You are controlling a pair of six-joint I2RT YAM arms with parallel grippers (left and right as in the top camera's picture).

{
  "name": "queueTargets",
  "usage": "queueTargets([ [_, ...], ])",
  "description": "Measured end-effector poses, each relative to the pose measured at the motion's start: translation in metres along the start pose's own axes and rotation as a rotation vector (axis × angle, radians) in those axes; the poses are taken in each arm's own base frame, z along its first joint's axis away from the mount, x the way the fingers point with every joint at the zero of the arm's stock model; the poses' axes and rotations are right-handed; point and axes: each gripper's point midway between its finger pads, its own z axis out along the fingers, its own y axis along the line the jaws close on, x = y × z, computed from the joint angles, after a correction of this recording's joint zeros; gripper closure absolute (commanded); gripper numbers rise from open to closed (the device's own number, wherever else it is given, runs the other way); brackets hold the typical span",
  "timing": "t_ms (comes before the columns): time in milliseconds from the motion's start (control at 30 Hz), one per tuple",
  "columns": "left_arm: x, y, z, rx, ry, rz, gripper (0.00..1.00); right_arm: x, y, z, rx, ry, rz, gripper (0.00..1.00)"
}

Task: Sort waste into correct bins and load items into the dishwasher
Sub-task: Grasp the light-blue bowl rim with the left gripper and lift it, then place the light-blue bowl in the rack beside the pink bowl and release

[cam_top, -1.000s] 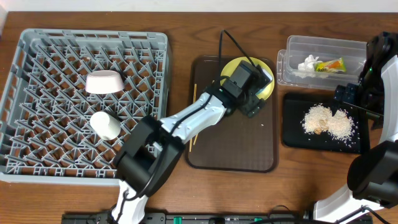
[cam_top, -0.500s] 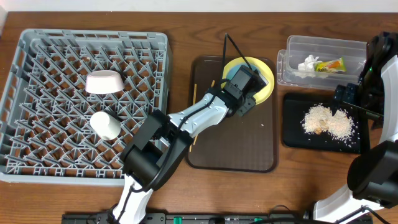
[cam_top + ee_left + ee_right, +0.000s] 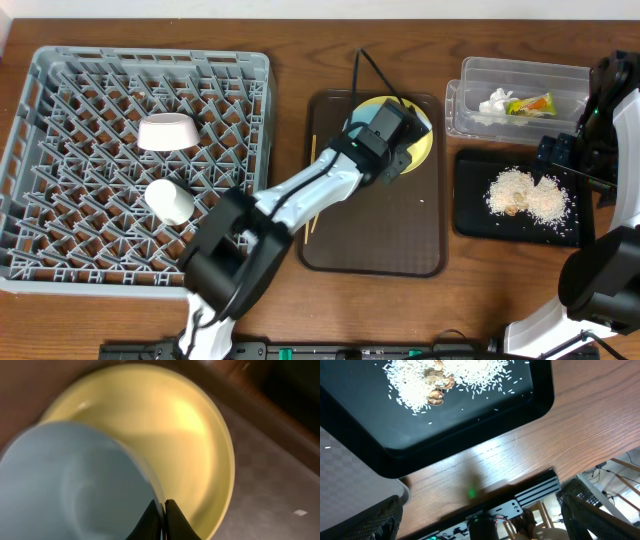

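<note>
Overhead: the pink bowl (image 3: 166, 131) and white cup (image 3: 171, 201) are sitting in the grey dish rack (image 3: 150, 58) at left. The tissue (image 3: 495, 102) and wrapper (image 3: 533, 104) are lying in the clear tub (image 3: 520, 68), upper right, with rice crumbs (image 3: 515, 190) on the black tray (image 3: 470, 215) below. Waste sorting looks finished. The yellow plate (image 3: 422, 148) and chopsticks (image 3: 311, 150) are waiting on the brown serving tray (image 3: 380, 240), centre.

Left wrist: the left gripper (image 3: 163, 510) is pinching the blue bowl (image 3: 75, 485) by its rim, jaws together on it, above the plate.

Right wrist: the right gripper (image 3: 482, 517) is hanging beside the black tray, jaws wide apart, holding nothing.

Left hand (image 3: 163, 509) clamped — right hand (image 3: 480, 505) splayed
</note>
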Motion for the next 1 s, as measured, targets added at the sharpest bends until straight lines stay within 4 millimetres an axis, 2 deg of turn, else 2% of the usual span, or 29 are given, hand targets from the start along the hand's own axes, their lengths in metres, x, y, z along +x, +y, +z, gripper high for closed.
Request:
queueTargets([
  [33,-0.004,0.001,-0.005,-0.002,-0.009,0.000,0.94,0.000,0.000,0.000,0.000,0.000,0.000,0.01],
  [100,-0.016,0.004,-0.029,-0.008,-0.038,-0.009,0.94,0.000,0.000,0.000,0.000,0.000,0.000,0.01],
  [267,-0.039,0.027,-0.098,-0.041,-0.120,-0.111,0.94,0.000,0.000,0.000,0.000,0.000,0.000,0.01],
  [367,-0.040,0.058,-0.135,-0.073,-0.155,-0.207,0.94,0.000,0.000,0.000,0.000,0.000,0.000,0.01],
  [500,-0.030,0.111,-0.170,-0.080,-0.205,-0.348,0.94,0.000,0.000,0.000,0.000,0.000,0.000,0.01],
  [633,-0.008,0.164,-0.189,-0.003,-0.253,-0.493,0.94,0.000,0.000,0.000,0.000,0.000,0.000,0.01],
  [767,0.015,0.201,-0.207,0.120,-0.315,-0.614,0.94,0.000,0.000,0.000,0.000,0.000,0.000,0.01],
  [867,0.027,0.216,-0.217,0.227,-0.362,-0.679,0.94,0.000,0.000,0.000,0.000,0.000,0.000,0.01],
  [1000,0.040,0.224,-0.221,0.379,-0.404,-0.754,0.94,0.000,0.000,0.000,0.000,0.000,0.000,0.01],
])
